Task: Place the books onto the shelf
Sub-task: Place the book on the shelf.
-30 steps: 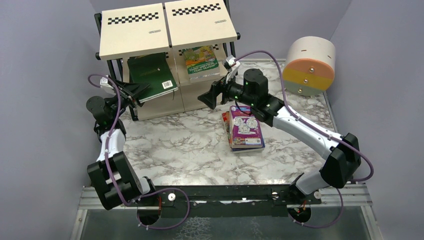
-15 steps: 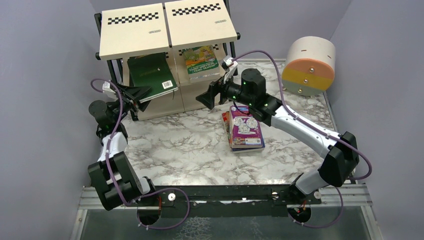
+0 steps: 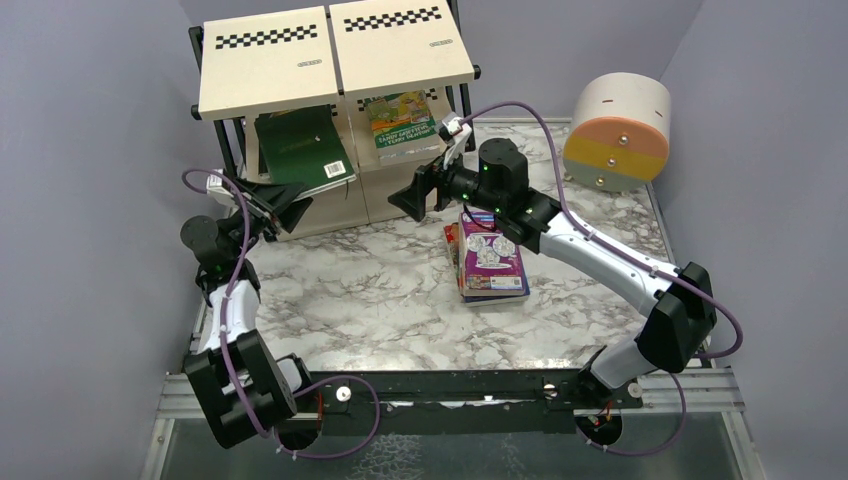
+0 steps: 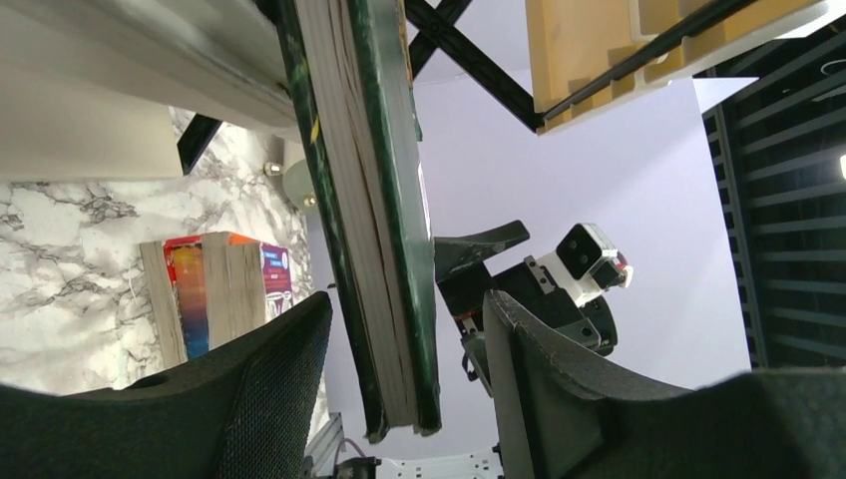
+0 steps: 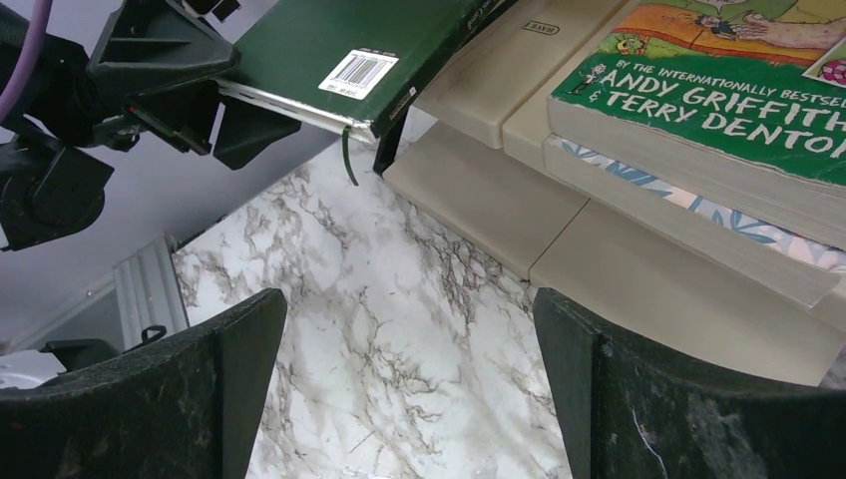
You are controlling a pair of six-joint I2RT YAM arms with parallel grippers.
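Left pincer (image 3: pixel 297 204) agape, dark-green book (image 3: pixel 298 146) (barcoded)

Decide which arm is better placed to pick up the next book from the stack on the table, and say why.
Probably right. The right gripper hovers close to the stack, jaws wide and empty. The left gripper is across at the shelf, jaws open around the edge of the green book.
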